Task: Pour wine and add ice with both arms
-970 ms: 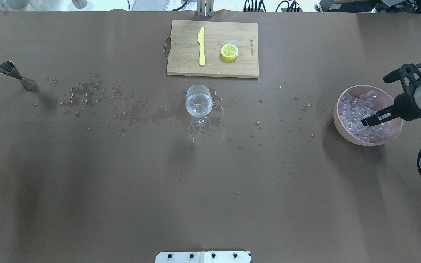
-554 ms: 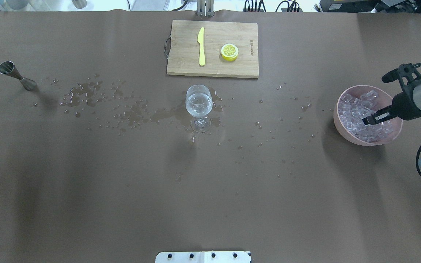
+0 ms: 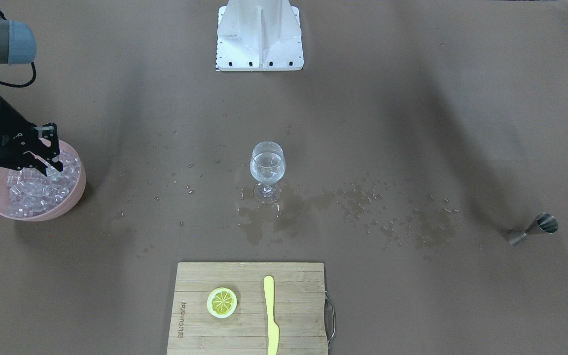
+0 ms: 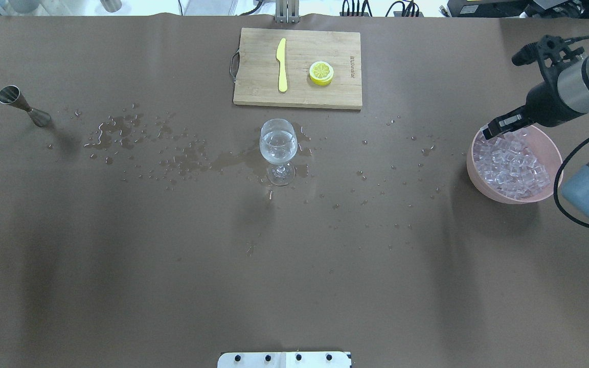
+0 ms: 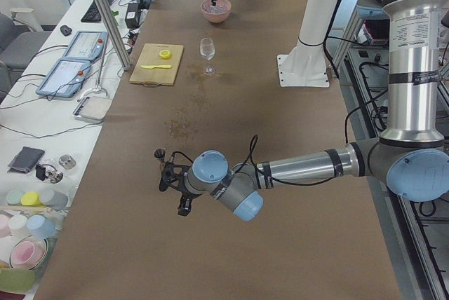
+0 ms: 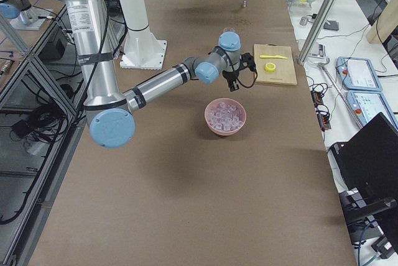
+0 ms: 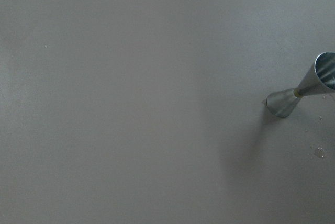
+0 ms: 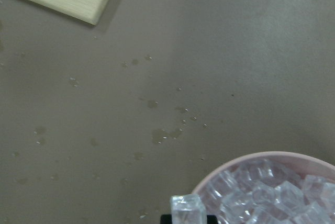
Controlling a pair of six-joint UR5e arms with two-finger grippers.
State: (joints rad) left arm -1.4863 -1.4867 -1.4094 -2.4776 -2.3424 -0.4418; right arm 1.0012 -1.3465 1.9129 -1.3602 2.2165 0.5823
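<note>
**One slick cube in the pinch, the glass waiting across the table**

The ice cube (image 8: 187, 208) is a small, clear, hard-edged block, and it looks wet. I judge it light and stiff but slippery, best pinched square across two flat faces, since a corner hold would likely let it squirt out. The right gripper (image 4: 490, 131) has its fingers closed on this single cube, which shows at the bottom edge of the wrist view.

It hangs over the 10 o'clock rim of the pink bowl (image 4: 544, 142). The rest of the ice (image 4: 512, 166) lies heaped and glassy in that smooth, round-walled bowl.

Seen from over the robot's shoulders, the bowl sits at 3 o'clock from the wine glass (image 4: 278, 148), well apart. The glass is thin, stemmed and fragile, and it holds a little clear wine (image 4: 277, 142).

Spilled droplets (image 4: 120, 130) speckle the matte brown table cover (image 4: 172, 281) toward 9 o'clock, where a steel jigger (image 4: 18, 105) stands. At the glass's 12 o'clock a bamboo cutting board (image 4: 258, 76) carries a yellow plastic knife (image 4: 281, 64) and a lemon slice (image 4: 321, 72).

The left gripper (image 5: 181, 205) hovers away from all this, and its fingers are wide open.
</note>
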